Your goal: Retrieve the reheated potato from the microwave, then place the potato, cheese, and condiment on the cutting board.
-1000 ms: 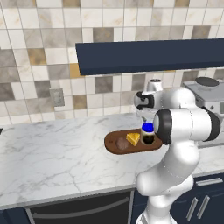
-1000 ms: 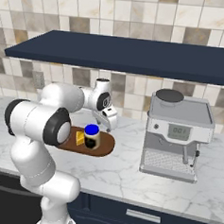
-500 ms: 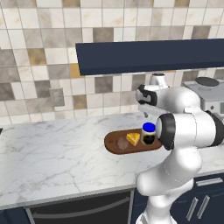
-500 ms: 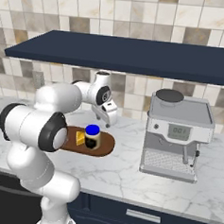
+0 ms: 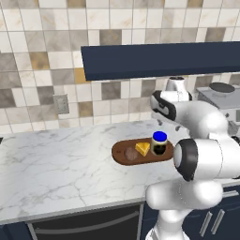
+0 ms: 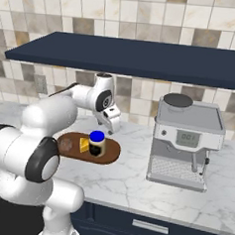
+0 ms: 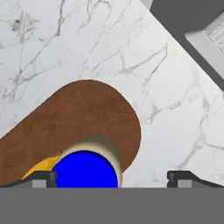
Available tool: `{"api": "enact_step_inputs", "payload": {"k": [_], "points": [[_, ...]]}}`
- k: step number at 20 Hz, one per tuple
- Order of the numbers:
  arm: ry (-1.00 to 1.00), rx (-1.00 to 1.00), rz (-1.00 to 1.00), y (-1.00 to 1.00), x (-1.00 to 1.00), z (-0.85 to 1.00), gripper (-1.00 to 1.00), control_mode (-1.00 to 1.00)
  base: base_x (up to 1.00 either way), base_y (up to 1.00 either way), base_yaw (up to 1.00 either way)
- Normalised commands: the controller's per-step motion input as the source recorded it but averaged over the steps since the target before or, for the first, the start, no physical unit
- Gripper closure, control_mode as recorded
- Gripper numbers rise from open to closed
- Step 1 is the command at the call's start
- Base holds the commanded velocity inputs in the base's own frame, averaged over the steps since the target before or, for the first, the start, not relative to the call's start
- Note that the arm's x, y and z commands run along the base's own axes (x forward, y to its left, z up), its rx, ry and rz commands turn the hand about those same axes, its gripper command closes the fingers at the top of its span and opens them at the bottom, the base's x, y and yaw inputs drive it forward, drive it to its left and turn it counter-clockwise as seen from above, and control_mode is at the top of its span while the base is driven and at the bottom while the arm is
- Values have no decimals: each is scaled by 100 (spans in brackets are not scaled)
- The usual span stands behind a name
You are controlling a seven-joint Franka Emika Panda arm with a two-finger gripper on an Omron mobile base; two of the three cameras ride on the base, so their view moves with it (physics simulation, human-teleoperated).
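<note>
The dark oval cutting board (image 5: 120,151) lies on the marble counter. On it, from left to right, sit the potato (image 5: 131,153), the yellow cheese (image 5: 143,148) wedge and the blue-lidded condiment (image 5: 159,143) jar. From the other side I see the same board (image 6: 112,152), potato (image 6: 65,144), cheese (image 6: 84,145) and condiment (image 6: 96,142). My gripper (image 6: 111,124) hangs open just above and behind the jar, holding nothing. In the hand view the gripper (image 7: 113,179) looks down on the condiment's lid (image 7: 85,170), a sliver of cheese (image 7: 41,168) and the board (image 7: 87,118). The microwave is out of view.
A steel coffee machine (image 6: 185,141) stands on the counter to the right of the board. A dark shelf (image 6: 143,56) runs overhead along the tiled wall. Bare marble (image 5: 56,164) stretches left of the board. Dark drawers (image 6: 147,223) sit below the counter edge.
The arm's elbow has swung and the hand has drawn slightly up and back from the jar. The jaws stay open, and the things on the board have not moved.
</note>
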Motion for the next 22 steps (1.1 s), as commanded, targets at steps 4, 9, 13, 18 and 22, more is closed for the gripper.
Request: {"api": "enact_step_inputs", "payload": {"k": [4, 9, 13, 18, 22], "points": [[-11, 0, 13, 0, -63, 23, -100, -100, 0, 0, 0], [-2, 1, 10, 6, -70, 21, -100, -100, 0, 0, 0], [0, 0, 8, 13, -72, 20, -100, -100, 0, 0, 0], [0, 0, 9, 12, -75, 16, -100, -100, 0, 0, 0], [-8, -5, 15, 14, -80, 11, -100, -100, 0, 0, 0]]}}
